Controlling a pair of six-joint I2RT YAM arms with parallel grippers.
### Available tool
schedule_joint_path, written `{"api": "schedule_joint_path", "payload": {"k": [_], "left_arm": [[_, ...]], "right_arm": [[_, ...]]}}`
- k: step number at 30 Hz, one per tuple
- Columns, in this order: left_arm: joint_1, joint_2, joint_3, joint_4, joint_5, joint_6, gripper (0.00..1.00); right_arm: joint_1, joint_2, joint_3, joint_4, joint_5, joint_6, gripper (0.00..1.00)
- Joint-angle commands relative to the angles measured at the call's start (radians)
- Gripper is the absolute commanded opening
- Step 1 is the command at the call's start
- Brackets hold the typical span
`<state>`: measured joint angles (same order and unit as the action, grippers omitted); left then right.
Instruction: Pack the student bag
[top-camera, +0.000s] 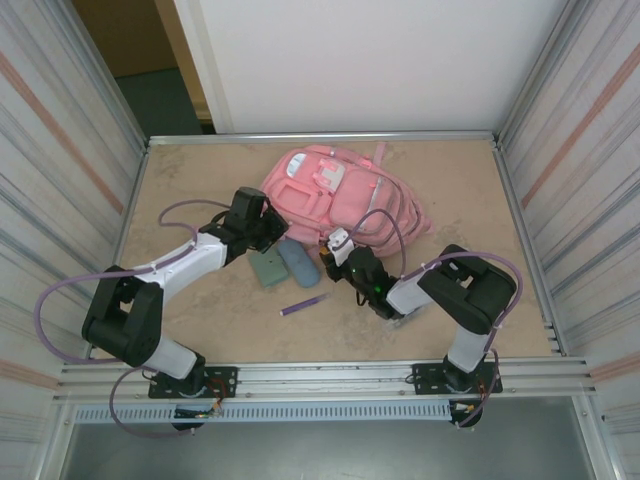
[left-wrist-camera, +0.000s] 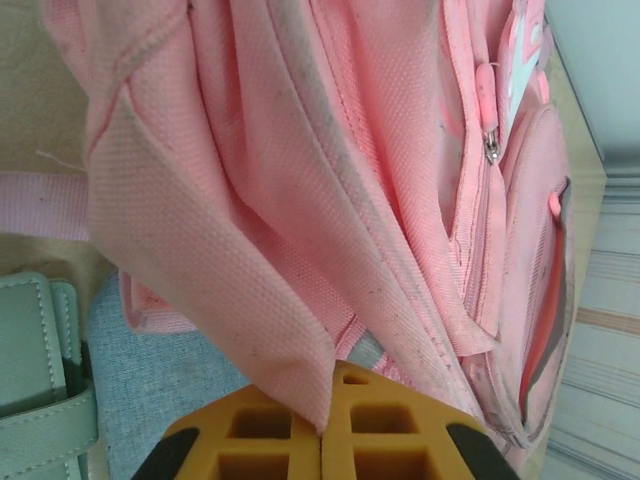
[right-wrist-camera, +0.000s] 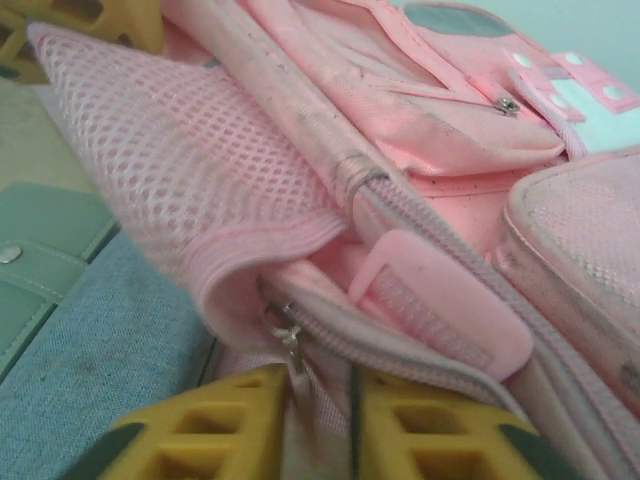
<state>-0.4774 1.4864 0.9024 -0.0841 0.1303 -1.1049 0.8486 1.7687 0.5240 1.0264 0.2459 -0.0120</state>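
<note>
The student bag (top-camera: 340, 195), a big pink backpack, lies on the table a little beyond its middle. My left gripper (top-camera: 268, 228) is at the bag's near-left side. In the left wrist view its yellow fingers (left-wrist-camera: 260, 435) are shut on a fold of the bag's pink fabric (left-wrist-camera: 250, 300). My right gripper (top-camera: 335, 250) is at the bag's near edge. In the right wrist view its jaws (right-wrist-camera: 325, 420) stand nearly together with the hanging tab of a metal zip pull (right-wrist-camera: 288, 335) between them. A mesh side pocket (right-wrist-camera: 190, 170) hangs above.
A green wallet-like case (top-camera: 268, 267) and a blue-grey oval pouch (top-camera: 298, 263) lie side by side just in front of the bag, between the two grippers. A purple pen (top-camera: 303, 303) lies nearer the arms. Striped walls enclose the table on the left and right.
</note>
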Motion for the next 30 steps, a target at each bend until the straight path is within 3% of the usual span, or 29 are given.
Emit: {"api": "schedule_joint_path", "payload": {"k": [1, 5, 14, 24, 27, 30], "left_arm": [[-0.033, -0.051, -0.004, 0.023, 0.094, -0.002, 0.0], [-0.013, -0.052, -0.008, 0.025, 0.088, 0.003, 0.0], [0.08, -0.046, 0.016, 0.005, 0.062, 0.097, 0.0], [0.176, 0.049, 0.081, 0.003, 0.076, 0.18, 0.0], [0.231, 0.118, 0.146, -0.015, 0.14, 0.213, 0.0], [0.288, 0.217, 0.234, 0.007, 0.299, 0.27, 0.0]], "right_arm": [[-0.011, 0.025, 0.046, 0.014, 0.002, 0.054, 0.1], [-0.029, 0.011, 0.022, -0.011, 0.001, 0.111, 0.0], [-0.135, -0.051, -0.06, -0.063, -0.093, 0.274, 0.0], [-0.162, -0.056, -0.122, -0.039, -0.088, 0.309, 0.0], [-0.173, -0.082, -0.137, -0.048, -0.094, 0.323, 0.0], [-0.172, -0.083, -0.134, -0.06, -0.138, 0.288, 0.0]]}}
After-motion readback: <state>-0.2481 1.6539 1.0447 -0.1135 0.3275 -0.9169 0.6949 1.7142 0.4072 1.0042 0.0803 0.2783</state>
